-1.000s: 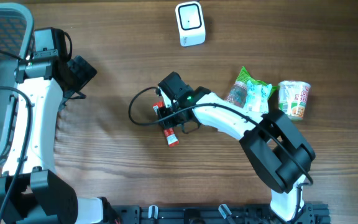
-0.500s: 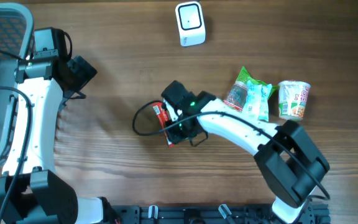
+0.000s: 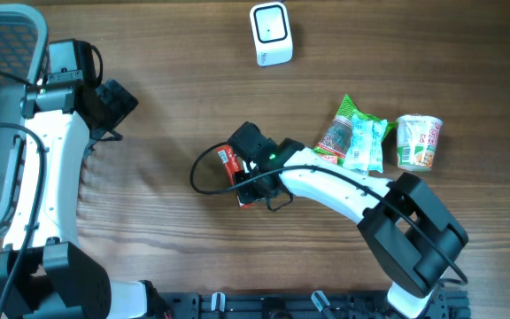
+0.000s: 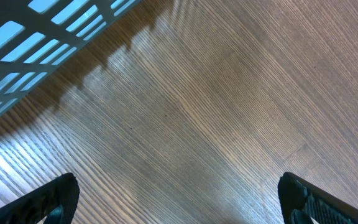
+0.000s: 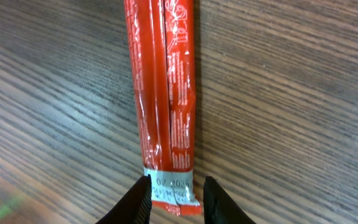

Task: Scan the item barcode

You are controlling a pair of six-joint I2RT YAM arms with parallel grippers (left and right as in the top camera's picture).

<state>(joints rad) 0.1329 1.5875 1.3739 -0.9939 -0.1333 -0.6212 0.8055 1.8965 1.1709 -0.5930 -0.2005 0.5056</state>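
Right gripper [image 5: 176, 202] is lowered over one end of the red stick packet [image 5: 163, 81], with its two fingertips [image 5: 140, 202] standing narrowly on either side of that end. One fingertip appears to touch the packet's edge, while a thin strip of wood shows beside the other. Whether the jaws actually clamp the packet cannot be told from these views. The packet lies flat on the wooden table [image 3: 166, 80], near its middle, and runs lengthwise away from the wrist camera. A pale printed strip crosses the end that sits between the fingertips. From overhead, the gripper head covers the packet's middle, and red shows on both sides of it. A black cable [image 3: 202, 173] loops from the right arm just beside the packet. The white scanner [image 3: 271, 34] stands near the table's far edge, well apart from the packet. A green snack bag [image 3: 351, 133] and a cup of noodles [image 3: 419, 142] lie side by side on the right arm's side of the table. Left gripper [image 4: 179, 199] has its jaws spread fully wide, grasps nothing, and hangs over bare wood near the slatted basket [image 4: 36, 31].
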